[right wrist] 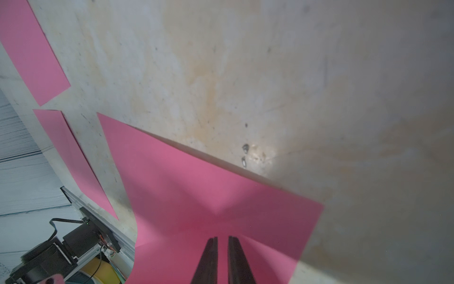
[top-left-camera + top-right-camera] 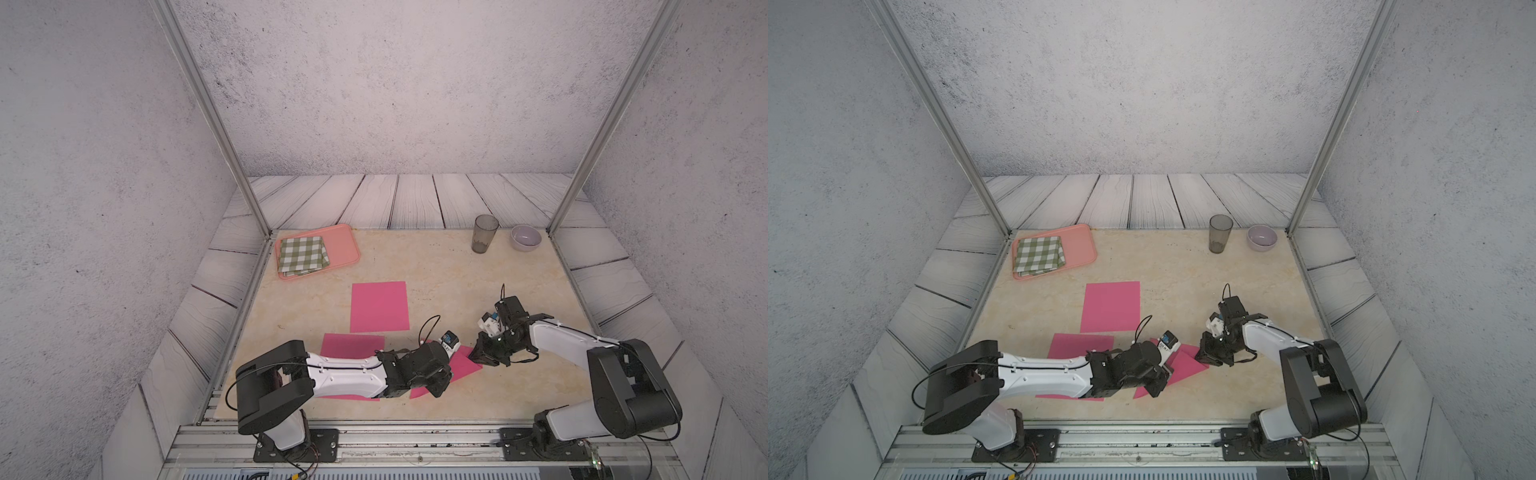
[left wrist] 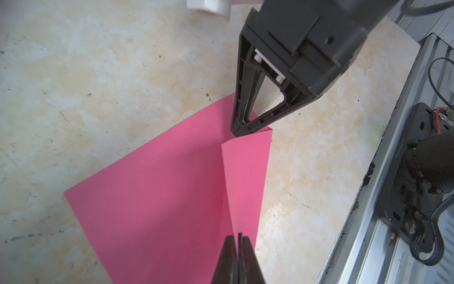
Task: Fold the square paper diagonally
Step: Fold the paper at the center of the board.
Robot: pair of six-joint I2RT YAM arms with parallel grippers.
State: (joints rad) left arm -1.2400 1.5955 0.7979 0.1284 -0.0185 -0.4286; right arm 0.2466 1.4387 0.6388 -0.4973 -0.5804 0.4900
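Note:
The square paper [image 2: 463, 365] is a pink sheet lying at the front middle of the table, between my two grippers; it also shows in a top view [image 2: 1185, 365]. My left gripper [image 3: 237, 237] is shut on one edge of the paper [image 3: 159, 196], and that edge is lifted and curled over the flat part. My right gripper [image 1: 222, 238] points down onto the paper [image 1: 196, 184] at its far corner. Its jaws stand a narrow gap apart with pink showing between them. In the left wrist view the right gripper [image 3: 237, 131] touches the sheet where the curl starts.
Two more pink sheets lie nearby, one mid-table [image 2: 378, 306] and one partly under my left arm [image 2: 351, 345]. At the back left a pink tray [image 2: 345, 245] holds a green checked cloth [image 2: 302, 255]. A grey cup [image 2: 484, 233] and a pale bowl [image 2: 525, 237] stand back right.

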